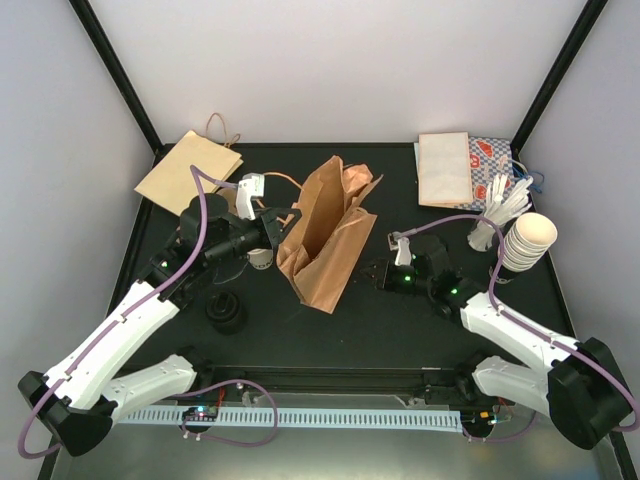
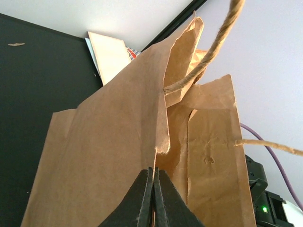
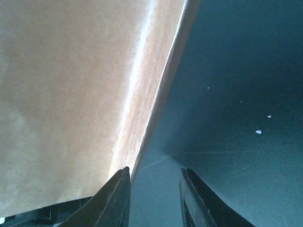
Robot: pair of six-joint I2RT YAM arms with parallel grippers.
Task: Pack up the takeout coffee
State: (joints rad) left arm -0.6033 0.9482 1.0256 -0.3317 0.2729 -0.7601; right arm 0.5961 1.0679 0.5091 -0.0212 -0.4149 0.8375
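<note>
The left gripper [image 2: 153, 170] is pinched shut on the rim of the brown paper bag [image 1: 325, 250]. The white paper cup [image 1: 260, 258] is seen just beside those jaws, outside the bag; its axis cannot be told. The right gripper [image 3: 154, 172], partly open and empty, is placed beyond the bag from it.

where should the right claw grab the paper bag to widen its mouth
Grip the paper bag by the top rim of its right wall, reached from the right. It stands mouth-up, its thin wall suits an edge pinch, and the left claw is shut on the opposite rim. The right claw is open, low beside it.
</note>
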